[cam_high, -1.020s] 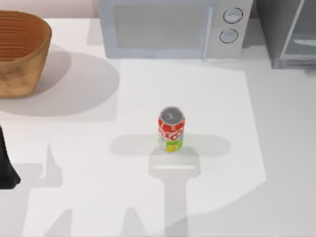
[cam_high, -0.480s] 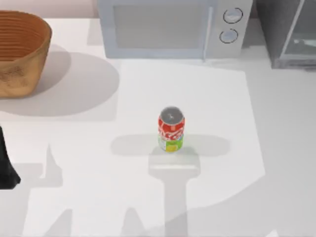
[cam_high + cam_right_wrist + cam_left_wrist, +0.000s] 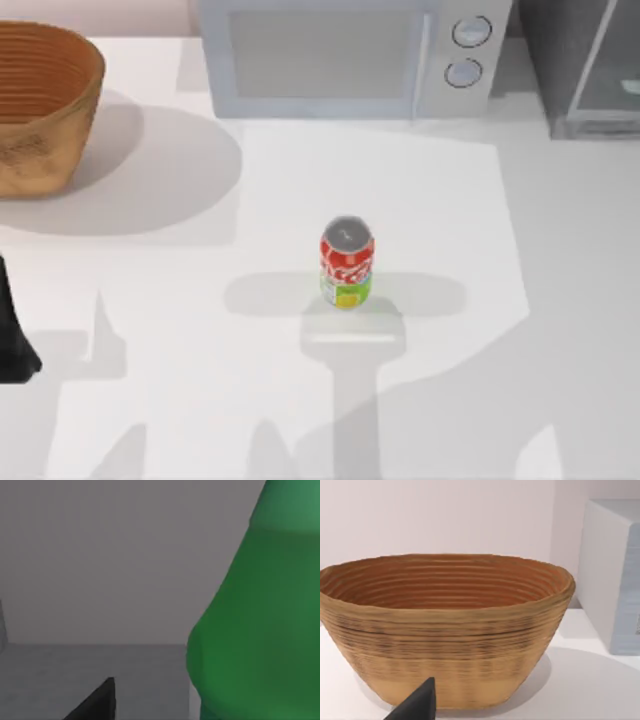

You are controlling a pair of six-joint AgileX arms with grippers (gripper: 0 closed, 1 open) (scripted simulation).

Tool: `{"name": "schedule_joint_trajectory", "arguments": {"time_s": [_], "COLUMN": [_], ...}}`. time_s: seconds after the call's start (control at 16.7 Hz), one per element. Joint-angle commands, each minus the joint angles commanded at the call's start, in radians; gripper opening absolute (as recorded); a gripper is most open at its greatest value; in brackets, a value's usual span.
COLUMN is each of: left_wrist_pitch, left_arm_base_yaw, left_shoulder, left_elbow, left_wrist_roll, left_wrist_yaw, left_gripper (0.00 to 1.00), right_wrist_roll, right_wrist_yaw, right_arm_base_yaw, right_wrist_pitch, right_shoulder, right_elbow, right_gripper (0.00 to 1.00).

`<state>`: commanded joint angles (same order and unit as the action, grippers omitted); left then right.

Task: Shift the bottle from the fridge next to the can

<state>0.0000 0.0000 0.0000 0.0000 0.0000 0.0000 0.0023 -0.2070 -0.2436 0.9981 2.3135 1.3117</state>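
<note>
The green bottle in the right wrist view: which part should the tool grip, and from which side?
Probably the broad round body of the bottle, below where it narrows upward. It seems upright inside grey walls, so come level from the open front.

1. The can [image 3: 346,262], standing alone mid-table in the top view, carries white lettering on its red band; the letters are too small to make out.
2. The microwave [image 3: 340,55] has two round knobs with no legible marks.
3. No other text, number or sign can be read.
</note>
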Motion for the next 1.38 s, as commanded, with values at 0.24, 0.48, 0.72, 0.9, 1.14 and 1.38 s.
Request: {"name": "schedule_joint_trajectory", "arguments": {"time_s": [0.24,0.48,0.72,0.9,1.14,1.38], "left_wrist_pitch": [0.000,0.000,0.000,0.000,0.000,0.000], "left_arm_base_yaw": [0.000,0.000,0.000,0.000,0.000,0.000], "left_shoulder": [0.000,0.000,0.000,0.000,0.000,0.000], "left_elbow": [0.000,0.000,0.000,0.000,0.000,0.000], "left_wrist_roll": [0.000,0.000,0.000,0.000,0.000,0.000], "left_wrist_yaw": [0.000,0.000,0.000,0.000,0.000,0.000], "left_gripper": [1.00,1.00,1.00,1.00,1.00,1.00], "right_wrist_roll": [0.000,0.000,0.000,0.000,0.000,0.000], "right_wrist_yaw": [0.000,0.000,0.000,0.000,0.000,0.000], "right_arm_base_yaw": [0.000,0.000,0.000,0.000,0.000,0.000], "right_wrist_pitch": [0.000,0.000,0.000,0.000,0.000,0.000], "right_shoulder": [0.000,0.000,0.000,0.000,0.000,0.000], "right_elbow": [0.000,0.000,0.000,0.000,0.000,0.000], "right_gripper": [0.92,0.62,0.32,0.10,0.00,0.00]}}
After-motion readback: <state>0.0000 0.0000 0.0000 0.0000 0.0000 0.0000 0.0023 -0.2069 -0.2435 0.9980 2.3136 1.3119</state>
